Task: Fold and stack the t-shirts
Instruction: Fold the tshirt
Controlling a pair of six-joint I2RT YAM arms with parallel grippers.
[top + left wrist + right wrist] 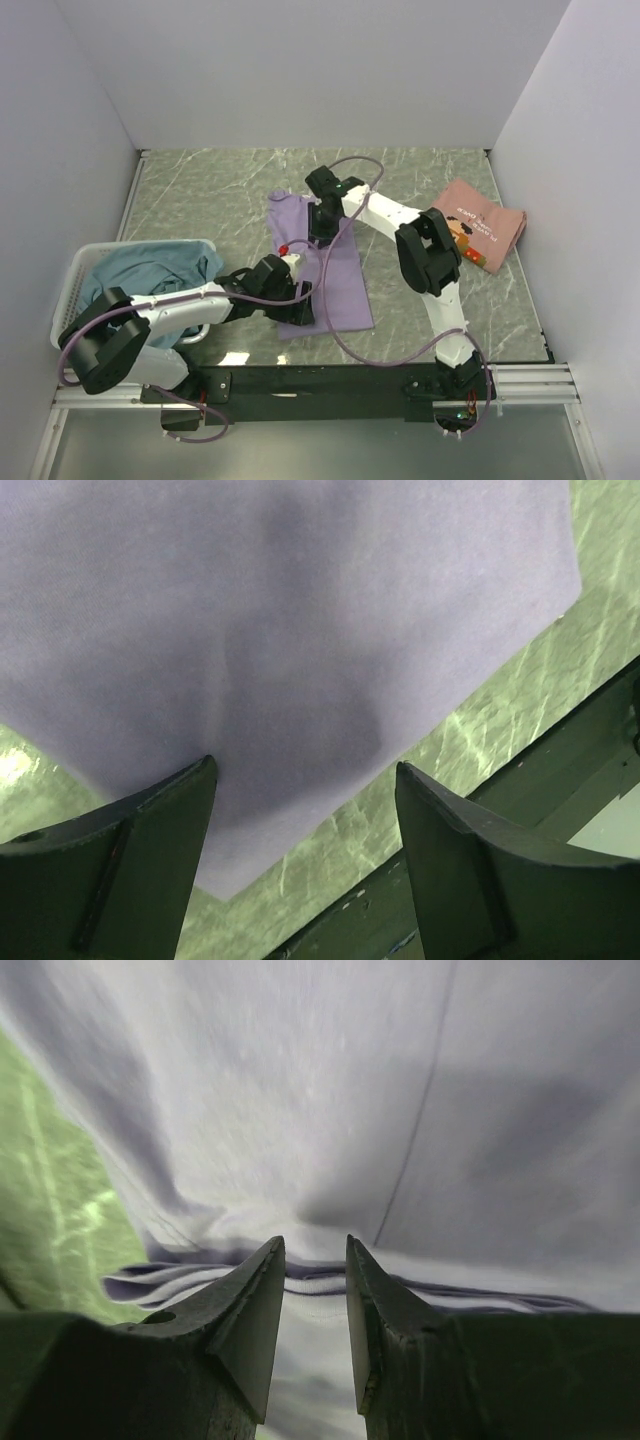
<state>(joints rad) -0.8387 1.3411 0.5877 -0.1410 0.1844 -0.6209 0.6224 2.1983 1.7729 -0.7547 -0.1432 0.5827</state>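
The lavender-purple t-shirt (345, 285) lies in a long folded strip in the middle of the marble table. My left gripper (300, 305) hovers at its near left corner, open wide. In the left wrist view the corner of the shirt (300, 610) shows between the spread fingers of the left gripper (305, 763), and nothing is held. My right gripper (322, 235) is down on the strip's far part. Its jaws stand a narrow gap apart, with the right gripper (314, 1239) set over the shirt's layered edge (300, 1080), which runs on unpinched. A folded salmon-pink t-shirt (480, 225) lies at the right. A teal-blue t-shirt (150, 268) fills the basket.
The white slatted basket (75, 275) stands at the left edge beside the left arm. The dark rail (500, 800) of the table's near edge runs on the near side of the left gripper. Grey walls close in the table at the back and both sides.
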